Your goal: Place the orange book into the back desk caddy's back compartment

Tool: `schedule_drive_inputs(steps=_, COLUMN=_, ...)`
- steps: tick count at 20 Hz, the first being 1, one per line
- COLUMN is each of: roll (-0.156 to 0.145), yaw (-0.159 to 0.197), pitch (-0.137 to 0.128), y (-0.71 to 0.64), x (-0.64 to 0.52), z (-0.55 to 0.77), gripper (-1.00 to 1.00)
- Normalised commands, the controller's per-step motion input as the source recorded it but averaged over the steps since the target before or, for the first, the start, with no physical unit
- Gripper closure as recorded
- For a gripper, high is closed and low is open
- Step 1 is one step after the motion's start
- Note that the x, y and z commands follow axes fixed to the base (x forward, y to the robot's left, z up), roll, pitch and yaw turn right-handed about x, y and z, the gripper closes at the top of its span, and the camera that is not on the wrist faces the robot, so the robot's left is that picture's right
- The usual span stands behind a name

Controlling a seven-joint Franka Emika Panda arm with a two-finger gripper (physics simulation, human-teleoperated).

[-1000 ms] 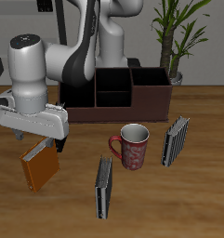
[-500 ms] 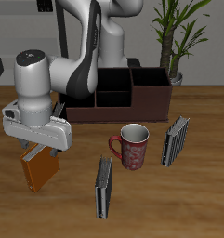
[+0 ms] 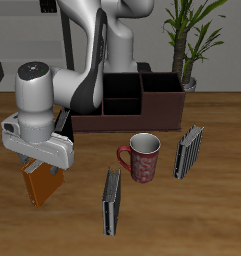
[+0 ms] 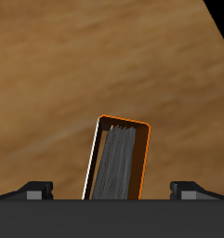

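The orange book stands on edge on the wooden table near its front edge, and its top is hidden behind my gripper. From the wrist, the orange book shows its page edge, framed in orange, between the two fingertips. The gripper is open, with a finger on either side of the book and a gap to each. Far back on the table stands the dark maroon back desk caddy, its partitioned cells open at the top, well away from the gripper.
A red mug stands mid-table. One grey-and-black striped book stands near the front edge, another beyond the mug. A potted plant rises behind the caddy's end.
The gripper has come down over the orange book, so its fingers now straddle the book's top. The book, the mug and the striped books have not moved.
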Motion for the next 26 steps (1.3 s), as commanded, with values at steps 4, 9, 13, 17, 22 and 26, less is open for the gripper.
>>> schedule_drive_inputs(steps=4, roll=-0.018, yaw=-0.041, pitch=0.032, y=-0.04, x=0.05, z=-0.24, gripper=-1.0)
schedule_drive_inputs(steps=9, roll=0.015, yaw=0.01, pitch=0.016, y=0.04, x=0.01, z=-0.18, gripper=1.0)
schedule_drive_inputs(steps=13, roll=-0.016, yaw=-0.021, pitch=0.005, y=0.0, x=0.01, z=-0.03, gripper=1.0)
schedule_drive_inputs(steps=17, roll=0.015, yaw=0.015, pitch=-0.023, y=0.07, x=0.02, z=0.24, gripper=1.0)
schedule_drive_inputs(steps=22, roll=0.006, yaw=0.041, pitch=-0.056, y=0.14, x=-0.06, z=0.57, gripper=1.0)
schedule_drive_inputs(steps=26, roll=0.019, yaw=0.078, pitch=-0.072, y=0.16, x=-0.14, z=0.76, gripper=1.0)
